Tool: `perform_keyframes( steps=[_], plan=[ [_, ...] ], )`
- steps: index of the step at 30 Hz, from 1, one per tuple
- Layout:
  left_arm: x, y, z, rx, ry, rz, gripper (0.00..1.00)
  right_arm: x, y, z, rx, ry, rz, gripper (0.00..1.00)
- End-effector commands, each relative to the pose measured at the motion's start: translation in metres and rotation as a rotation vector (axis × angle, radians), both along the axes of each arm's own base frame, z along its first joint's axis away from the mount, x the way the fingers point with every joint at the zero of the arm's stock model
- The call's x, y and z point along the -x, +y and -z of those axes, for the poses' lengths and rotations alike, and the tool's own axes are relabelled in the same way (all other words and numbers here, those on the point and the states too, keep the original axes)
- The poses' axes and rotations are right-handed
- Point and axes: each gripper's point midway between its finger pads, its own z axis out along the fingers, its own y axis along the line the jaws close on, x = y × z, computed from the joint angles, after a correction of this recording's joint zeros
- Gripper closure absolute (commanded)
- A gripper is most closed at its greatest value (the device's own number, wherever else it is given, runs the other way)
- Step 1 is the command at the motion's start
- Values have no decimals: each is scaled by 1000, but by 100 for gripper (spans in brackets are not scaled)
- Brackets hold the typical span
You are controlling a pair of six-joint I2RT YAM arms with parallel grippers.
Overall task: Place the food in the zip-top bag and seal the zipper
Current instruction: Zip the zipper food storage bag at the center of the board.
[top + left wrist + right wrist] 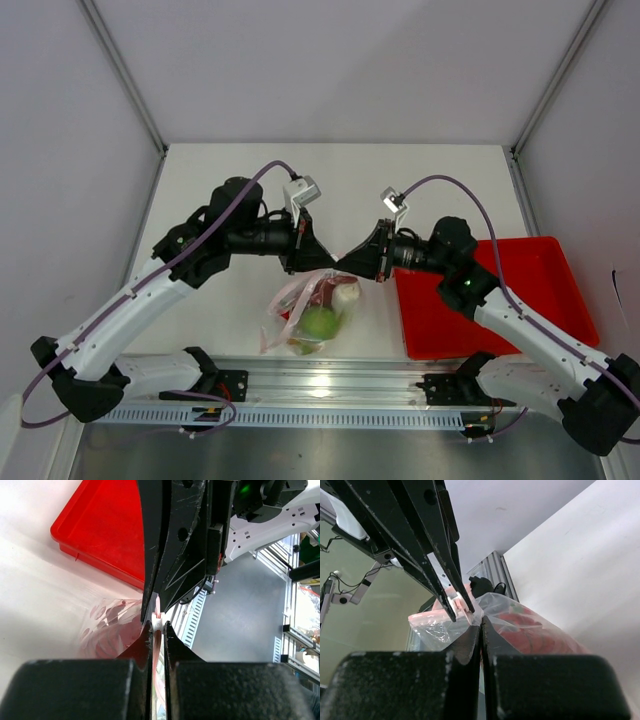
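The zip-top bag point(300, 318) hangs lifted between both arms over the table's near edge. Inside it I see food: a round green fruit point(320, 323), a pale piece point(347, 293) and a red piece point(323, 290). My left gripper point(330, 262) is shut on the pink zipper point(158, 611) at its small white slider. From the other side, my right gripper point(346, 265) is shut on the bag's top edge, tip to tip with the left. In the right wrist view the right gripper point(480, 621) pinches the clear plastic, with red food point(532, 630) behind it.
A red tray point(500, 300) lies on the white table to the right of the bag, under the right arm; it is also in the left wrist view as the tray point(105, 535). An aluminium rail point(330, 385) runs along the near edge below the bag.
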Motion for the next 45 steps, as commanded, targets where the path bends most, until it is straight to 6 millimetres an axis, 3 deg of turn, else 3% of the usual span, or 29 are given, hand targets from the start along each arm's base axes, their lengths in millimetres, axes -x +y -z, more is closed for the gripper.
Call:
perform_keyframes(
  steps=[1,3,7,9,10,11,16,18,20,23,27,29,30,32,37,45],
  plan=[
    [17,10,-14,8,0,39,99,-7,2,-27,-54,-90,-7,100],
    [15,9,-15,2,-6,40,99,7,7,-17,2,-128,-126,97],
    [11,4,-25,7,-23,53,99,20,3,-5,91,-158,-226,70],
    [9,1,-28,7,-28,63,99,27,2,-12,98,-218,-299,68],
    [9,0,-29,8,-27,69,99,29,2,0,146,-156,-325,67],
    [9,-1,-28,5,-23,74,99,29,3,-8,145,-176,-339,68],
    [9,-5,-24,-5,3,95,99,34,5,-5,150,-164,-456,74],
    [9,-6,-24,-6,4,95,99,32,7,0,155,-137,-485,82],
    [8,-5,-23,-7,6,93,99,35,8,5,153,-120,-526,100],
    [7,-6,-21,-13,8,92,99,37,7,5,144,-108,-540,100],
    [4,-8,-15,-34,30,83,99,30,12,-11,111,-165,-445,100],
    [2,-6,-11,-53,44,62,99,14,15,-16,106,-139,-299,100],
    [1,-5,-9,-62,48,52,99,10,13,-34,51,-203,-248,100],
    [-3,0,-4,-87,51,12,99,-10,11,-41,40,-180,-112,100],
    [1,7,7,-121,80,-8,99,-20,5,-66,-29,-164,26,100],
    [3,17,7,-132,80,-54,99,-38,0,-57,-19,-110,149,100]
  ],
)
